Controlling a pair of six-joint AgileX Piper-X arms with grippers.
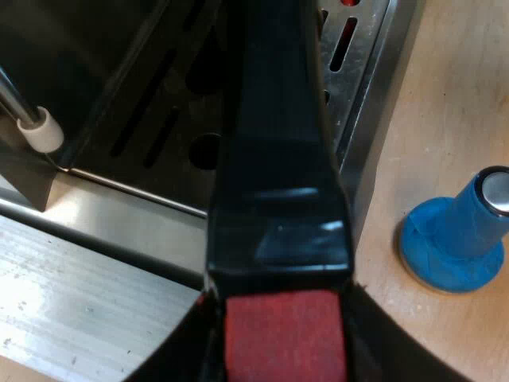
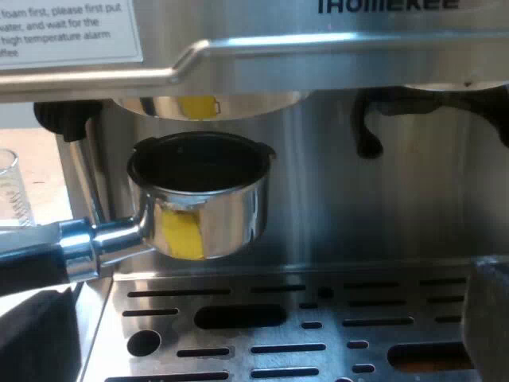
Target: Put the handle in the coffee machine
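Left pincer (image 1: 285,350) pinches the handle (image 1: 278,159); holder basket (image 2: 199,203), dark inside, hangs beneath the machine (image 2: 382,191); right pincer (image 2: 262,334) spread.

Metal holder (image 2: 203,211), dark handle, level just beneath espresso machine (image 2: 382,207) brew head, apart.

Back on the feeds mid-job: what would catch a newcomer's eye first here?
The metal holder hangs just under the espresso machine's brew head, not yet locked in. Its red-ended handle sits between my left fingers, and a blue tamper stands on the wooden table beside the machine.
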